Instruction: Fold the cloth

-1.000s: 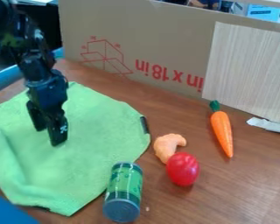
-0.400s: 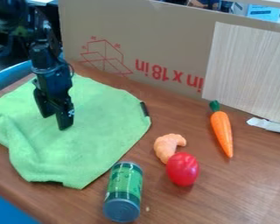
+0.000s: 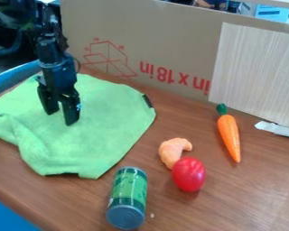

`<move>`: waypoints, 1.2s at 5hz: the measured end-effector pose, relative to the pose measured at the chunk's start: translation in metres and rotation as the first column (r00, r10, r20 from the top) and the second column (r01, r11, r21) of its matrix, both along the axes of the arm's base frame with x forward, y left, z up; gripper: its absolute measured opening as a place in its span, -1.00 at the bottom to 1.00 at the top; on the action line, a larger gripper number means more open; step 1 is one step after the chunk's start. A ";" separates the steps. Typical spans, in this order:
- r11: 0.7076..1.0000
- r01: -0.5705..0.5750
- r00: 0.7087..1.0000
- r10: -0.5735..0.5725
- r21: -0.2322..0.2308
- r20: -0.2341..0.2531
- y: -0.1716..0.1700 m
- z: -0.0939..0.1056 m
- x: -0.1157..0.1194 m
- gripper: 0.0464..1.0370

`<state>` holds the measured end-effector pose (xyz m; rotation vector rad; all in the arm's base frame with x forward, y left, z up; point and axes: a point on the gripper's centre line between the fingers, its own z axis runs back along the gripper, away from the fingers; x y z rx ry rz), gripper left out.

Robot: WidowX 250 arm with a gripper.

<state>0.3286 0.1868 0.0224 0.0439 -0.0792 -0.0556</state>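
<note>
Cloth (image 3: 104,124) lies on the left side of the bench (image 3: 195,214) as I see it, spread mostly flat, with rumples toward its near left part. I have the tool (image 3: 61,118) pointing down over the far left part of that green fabric. Its two fingers stand apart with green visible between them; I can't tell whether the tips touch or catch any of it. Just off the near right edge I see a green can (image 3: 128,194). Farther right, a red oval piece (image 3: 188,175) sits beside a curved orange piece (image 3: 173,151), and a toy carrot (image 3: 229,133) lies beyond them, before a cardboard panel (image 3: 171,54).
</note>
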 end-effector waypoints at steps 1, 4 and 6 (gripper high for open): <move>1.000 -0.008 1.000 0.008 -0.013 -0.010 -0.004 -0.001 0.000 0.92; 1.000 0.008 1.000 -0.007 -0.024 0.000 -0.019 0.000 0.002 0.93; 0.996 0.009 1.000 -0.011 -0.092 -0.026 -0.037 0.008 0.000 0.92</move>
